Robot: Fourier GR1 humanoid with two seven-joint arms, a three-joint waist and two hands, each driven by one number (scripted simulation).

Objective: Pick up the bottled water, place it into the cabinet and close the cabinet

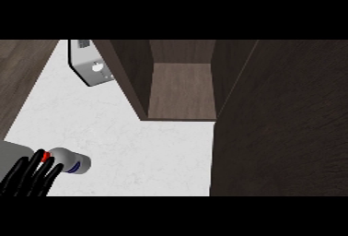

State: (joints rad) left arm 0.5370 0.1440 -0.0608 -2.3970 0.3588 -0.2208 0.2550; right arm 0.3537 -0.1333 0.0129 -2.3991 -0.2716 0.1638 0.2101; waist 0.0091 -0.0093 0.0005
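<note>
- The bottled water (pixel 70 161) stands upright, seen from above, at the near left of the white table (pixel 136 138), its pale body showing a blue band on the right and slightly near side.
- A small red spot (pixel 45 156), perhaps the cap, shows at the bottle's left side, right where the fingers meet it.
- The left hand (pixel 27 177) comes in from the near left corner; its black fingers (pixel 42 173) lie over the left part of the bottle, touching it and covering some of it.
- The fingers look long and only slightly bent; I cannot tell whether they are wrapped round the bottle or merely resting on it.
- The right part of the bottle sticks out free beyond the fingertips, bare table on its right and far sides.
- A grey shape, apparently the forearm (pixel 15 152), sits just left of the bottle at the picture's edge.
- The cabinet (pixel 180 87) stands well apart from the bottle, far and to the right, open toward the viewer, with a brown wooden inside and dark side walls.
- A large dark panel (pixel 279 129), seemingly the cabinet's open door, fills the right side from far to near.
- A light grey object (pixel 90 67) with a round hole lies on the table at the far left, just beside the cabinet's left wall.
- A dark wood strip (pixel 17 83) runs along the table's left edge.
</note>
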